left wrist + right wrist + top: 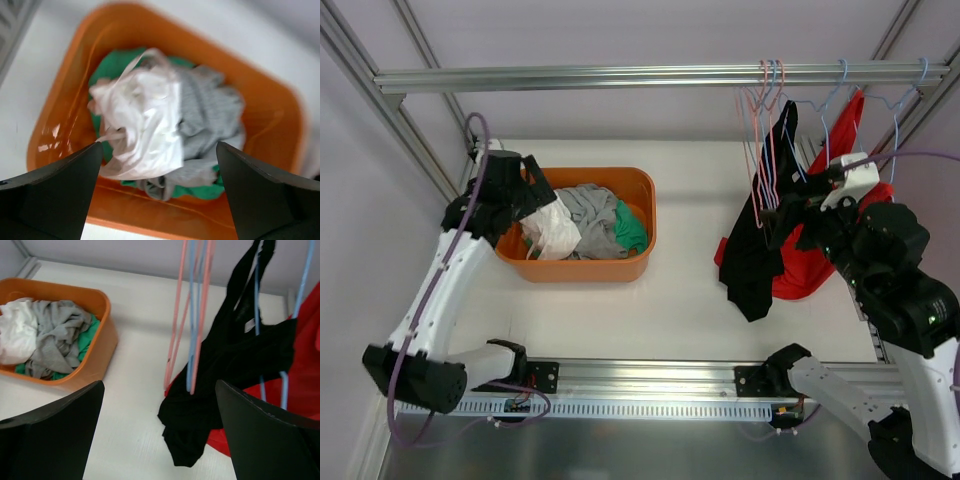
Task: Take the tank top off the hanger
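- Top external view, at the left, towards the back: the left gripper hovers over the left rim of a rounded orange plastic basin, which stands on the white table.
- Seen from the left wrist, its two dark fingers are spread wide and hold nothing. Below them a crumpled white garment lies on top of a grey garment and a green garment inside the basin.
- The right gripper is also spread wide and empty, raised above the table on the right side and facing the hanging clothes without touching them.
- The black tank top is on its light blue wire hanger. One strap runs up along the wire and the body sags in a bunched fold towards the table. Whether its lower end touches the table cannot be told.
- Just left of it hang bare pink wire hangers. Behind and to its right is a red garment, touching the tank top.
- Farthest back, every hanger hooks over a horizontal aluminium rail that spans the frame.
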